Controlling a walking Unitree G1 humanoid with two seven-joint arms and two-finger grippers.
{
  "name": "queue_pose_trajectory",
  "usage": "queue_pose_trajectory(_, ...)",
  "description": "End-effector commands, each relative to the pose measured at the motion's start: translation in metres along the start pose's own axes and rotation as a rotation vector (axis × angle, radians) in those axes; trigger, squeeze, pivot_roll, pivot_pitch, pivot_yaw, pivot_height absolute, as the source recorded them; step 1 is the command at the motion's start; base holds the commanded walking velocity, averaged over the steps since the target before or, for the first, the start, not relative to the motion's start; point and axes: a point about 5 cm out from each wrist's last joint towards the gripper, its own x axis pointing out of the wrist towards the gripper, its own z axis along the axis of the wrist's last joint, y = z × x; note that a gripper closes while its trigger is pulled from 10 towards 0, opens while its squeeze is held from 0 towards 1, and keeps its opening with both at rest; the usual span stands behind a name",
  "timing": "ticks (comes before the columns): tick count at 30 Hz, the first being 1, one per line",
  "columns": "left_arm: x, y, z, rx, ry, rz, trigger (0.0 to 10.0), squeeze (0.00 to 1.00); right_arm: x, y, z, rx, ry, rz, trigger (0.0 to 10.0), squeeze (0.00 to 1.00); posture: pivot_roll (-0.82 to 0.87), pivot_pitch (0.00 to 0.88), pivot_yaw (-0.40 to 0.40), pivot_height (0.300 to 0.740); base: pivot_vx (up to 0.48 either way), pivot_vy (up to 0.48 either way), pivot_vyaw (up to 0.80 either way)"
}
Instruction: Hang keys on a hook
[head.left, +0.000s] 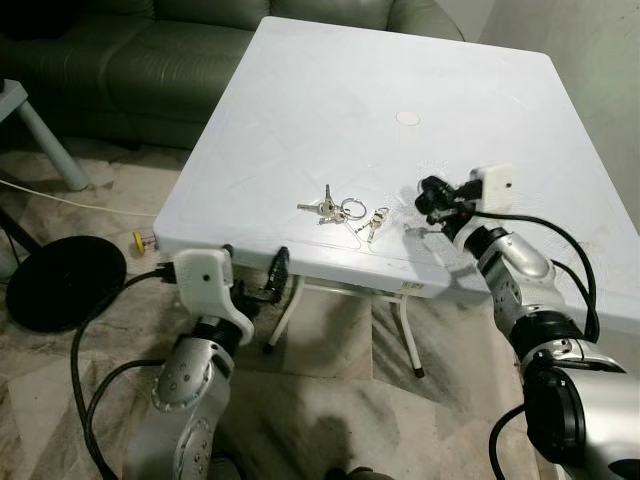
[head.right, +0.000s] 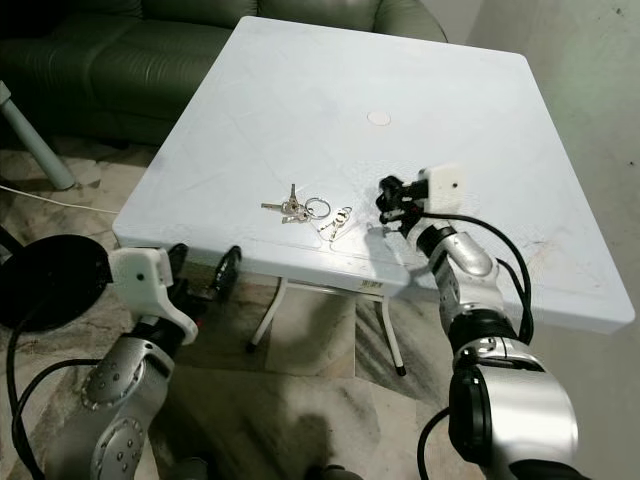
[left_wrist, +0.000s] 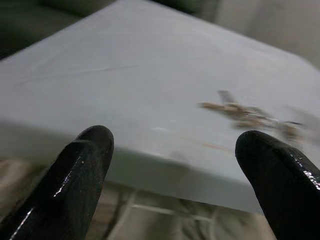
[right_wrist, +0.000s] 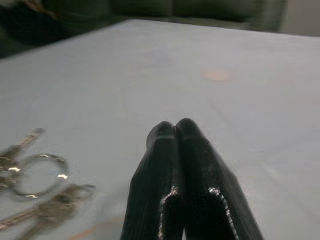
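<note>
Keys (head.left: 345, 212) flat on the white counter (head.left: 330, 90), near its front edge. Right tool (head.left: 432, 196) at their 3 o'clock, just above the counter, pressed shut and empty. Best to part the fingers first, then come in low at the ring. Left tool (head.left: 256, 268) wide open, empty, just off the counter edge. Right wrist view alone settles the right tool's closure; left wrist view gives the keys from edge level.

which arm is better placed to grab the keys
Right, probably. The right gripper is over the table beside the keys, though shut. The left gripper is open but just off the table edge.
</note>
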Motion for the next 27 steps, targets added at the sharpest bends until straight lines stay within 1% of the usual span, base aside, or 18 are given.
queue_pose_trajectory(1,0.008,0.016,0.004,-0.001,-0.024,0.102,10.0,0.00,0.006,-0.002,0.016,-0.031,-0.055,-0.056,10.0,0.00,0.12,0.154,-0.083,0.740,0.000,0.000,0.00)
queue_pose_trajectory(4,0.018,0.024,0.011,0.031,-0.044,0.141,10.0,0.00,0.009,0.001,0.026,-0.030,-0.109,-0.071,10.0,0.00,0.11,0.142,-0.081,0.740,0.000,0.000,0.00)
queue_pose_trajectory(5,0.025,0.029,0.016,0.073,-0.054,0.164,10.0,0.00,0.010,0.001,0.032,0.005,-0.142,-0.102,10.0,0.00,0.11,0.142,-0.081,0.740,0.000,0.000,0.00)
queue_pose_trajectory(6,0.028,0.032,0.017,0.087,-0.057,0.181,10.0,0.00,0.011,0.000,0.035,0.017,-0.154,-0.121,10.0,0.00,0.11,0.125,-0.078,0.740,0.000,0.000,0.00)
queue_pose_trajectory(7,0.028,0.032,0.017,0.087,-0.057,0.181,10.0,0.00,0.011,0.000,0.035,0.017,-0.154,-0.121,10.0,0.00,0.11,0.125,-0.078,0.740,0.000,0.000,0.00)
queue_pose_trajectory(8,0.039,0.040,0.023,0.113,-0.063,0.217,10.0,0.00,0.013,0.001,0.041,0.057,-0.180,-0.164,10.0,0.00,0.10,0.118,-0.080,0.740,0.000,0.000,0.00)
queue_pose_trajectory(9,0.048,0.044,0.029,0.113,-0.081,0.230,10.0,0.00,0.014,0.003,0.045,0.068,-0.201,-0.184,10.0,0.00,0.10,0.110,-0.081,0.740,0.000,0.000,0.00)
queue_pose_trajectory(10,0.048,0.044,0.029,0.113,-0.081,0.230,10.0,0.00,0.014,0.003,0.045,0.068,-0.201,-0.184,10.0,0.00,0.10,0.110,-0.081,0.740,0.000,0.000,0.00)
queue_pose_trajectory(12,0.062,0.047,0.040,0.137,-0.100,0.232,10.0,0.00,0.013,0.010,0.050,0.064,-0.238,-0.186,10.0,0.00,0.10,0.097,-0.086,0.740,0.000,0.000,0.00)
queue_pose_trajectory(16,0.078,0.048,0.050,0.143,-0.103,0.222,10.0,0.00,0.011,0.016,0.056,0.051,-0.275,-0.183,10.0,0.00,0.09,0.083,-0.087,0.740,0.000,0.000,0.00)
queue_pose_trajectory(18,0.086,0.047,0.057,0.146,-0.110,0.201,10.0,0.00,0.010,0.020,0.059,0.042,-0.291,-0.163,10.0,0.00,0.08,0.076,-0.084,0.740,0.000,0.000,0.00)
queue_pose_trajectory(19,0.090,0.044,0.061,0.135,-0.123,0.172,10.0,0.00,0.006,0.020,0.062,0.038,-0.309,-0.175,10.0,0.00,0.08,0.071,-0.082,0.740,0.000,0.000,0.00)
queue_pose_trajectory(21,0.091,0.043,0.063,0.132,-0.127,0.165,10.0,0.00,0.005,0.020,0.063,0.037,-0.313,-0.180,10.0,0.00,0.08,0.071,-0.082,0.740,0.000,0.000,0.00)
queue_pose_trajectory(22,0.090,0.039,0.064,0.139,-0.145,0.125,10.0,0.00,0.001,0.021,0.062,0.033,-0.316,-0.180,10.0,0.00,0.08,0.060,-0.079,0.740,0.000,0.000,0.00)
queue_pose_trajectory(24,0.090,0.036,0.063,0.152,-0.156,0.090,10.0,0.00,-0.006,0.022,0.061,0.038,-0.322,-0.177,10.0,0.00,0.07,0.053,-0.080,0.740,0.000,0.000,0.00)
queue_pose_trajectory(25,0.088,0.034,0.062,0.141,-0.165,0.068,10.0,0.00,-0.014,0.024,0.059,0.046,-0.322,-0.178,10.0,0.00,0.07,0.051,-0.080,0.740,0.000,0.000,0.00)
queue_pose_trajectory(27,0.085,0.033,0.060,0.135,-0.168,0.057,10.0,0.00,-0.019,0.026,0.056,0.045,-0.320,-0.174,10.0,0.00,0.07,0.043,-0.081,0.740,0.000,0.000,0.00)
